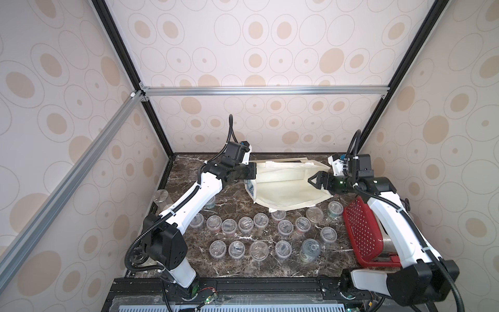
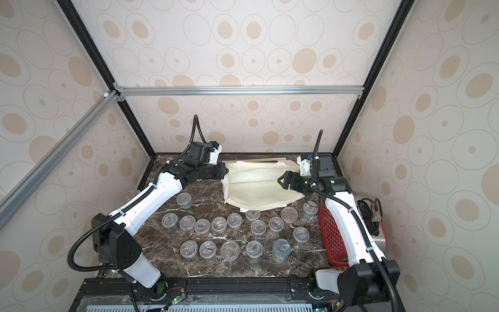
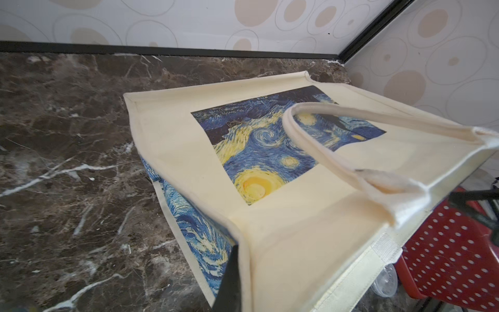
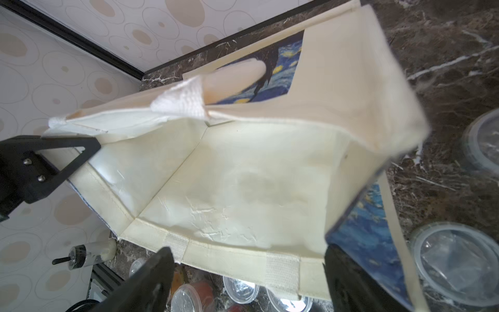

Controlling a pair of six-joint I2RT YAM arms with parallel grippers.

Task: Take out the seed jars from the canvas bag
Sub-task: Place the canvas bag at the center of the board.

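Many clear round seed jars (image 1: 245,224) dot marbled tabletop (image 1: 232,201); left pincer (image 1: 254,173) clenches limp cream canvas bag (image 1: 291,187); right pincer (image 1: 313,181) released.

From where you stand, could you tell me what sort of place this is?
Most likely an enclosed robot test cell, not a home: an aluminium frame rail and patterned wall panels box in a marble-look tabletop, with a left arm and right arm mounted at its front edge.

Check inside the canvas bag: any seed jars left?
Right wrist view shows only bare cream lining inside the canvas bag; no jar visible. The far corner under the sagging upper wall is covered. The seed jars stand on the table outside.
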